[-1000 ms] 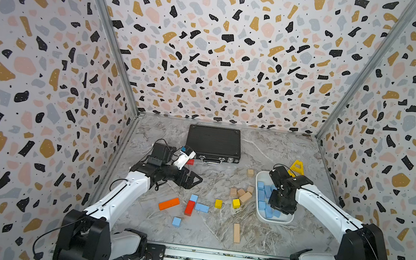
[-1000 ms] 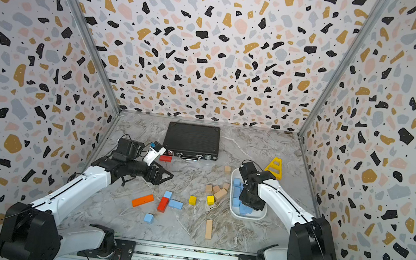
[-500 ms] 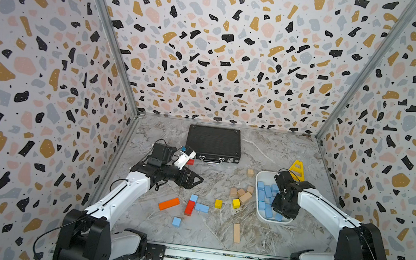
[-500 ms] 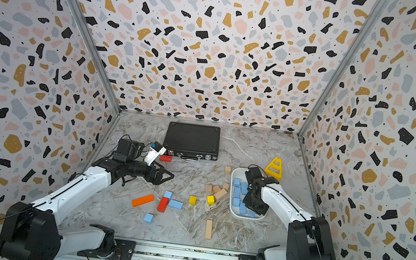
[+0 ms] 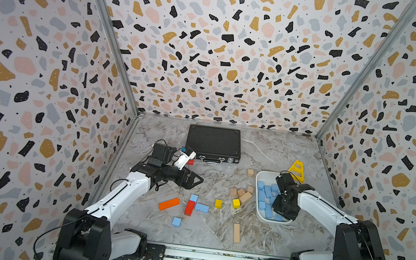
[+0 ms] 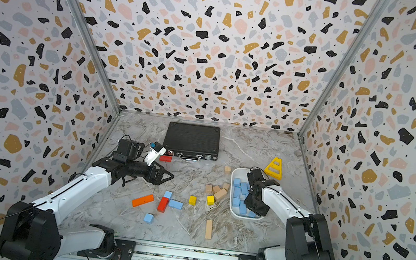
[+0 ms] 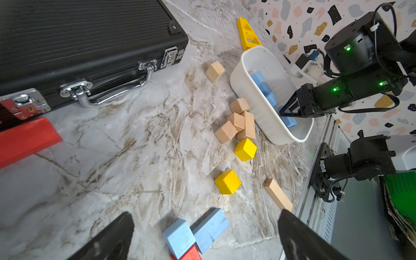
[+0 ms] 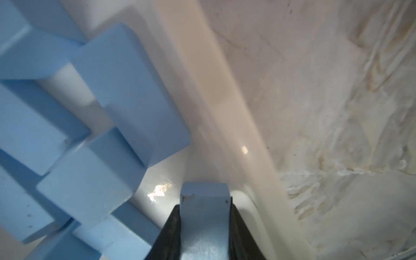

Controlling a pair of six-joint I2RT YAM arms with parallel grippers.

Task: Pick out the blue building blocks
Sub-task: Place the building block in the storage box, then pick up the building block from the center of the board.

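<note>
Right gripper (image 8: 204, 203) jaws pinch one blue block (image 8: 203, 191). Left gripper (image 5: 192, 182) gapes wide, with loose blue blocks (image 5: 201, 207) at its six o'clock in a top view.

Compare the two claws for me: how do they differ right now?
The left gripper is wide open and empty; the right gripper is shut on a blue block. The left gripper hangs above the table; the right gripper reaches into the white bin. Both are black.

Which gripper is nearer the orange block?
Left. The left gripper hangs open just behind the orange block; the right gripper is far across, down in the white tub.
</note>
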